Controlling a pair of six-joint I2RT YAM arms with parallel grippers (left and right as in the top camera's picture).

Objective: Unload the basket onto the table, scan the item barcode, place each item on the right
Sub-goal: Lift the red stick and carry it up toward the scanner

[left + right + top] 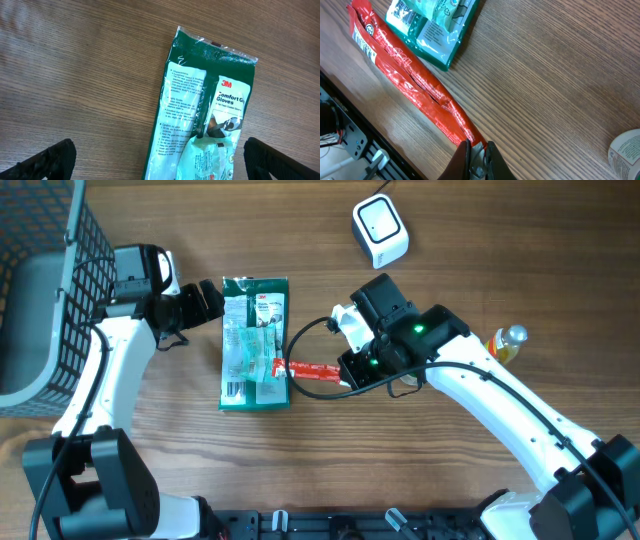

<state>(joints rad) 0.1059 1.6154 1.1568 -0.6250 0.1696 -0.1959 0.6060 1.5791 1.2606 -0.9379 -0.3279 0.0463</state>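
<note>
One dark mesh basket (95,240) stands at the table's (480,260) left edge. Beside it the left tool (208,302) hangs with fingers spread wide, holding nothing, just above the top end of one green glove pack (255,345). The pack lies flat with a pale green packet on top of it. One long red packet (315,370) hangs in the air, its left end over the pack's edge, and the right tool (476,150) is pressed together, pinching its right end. One white scanner (380,230) sits at the far side. One small bottle (508,343) lies farthest right.
</note>
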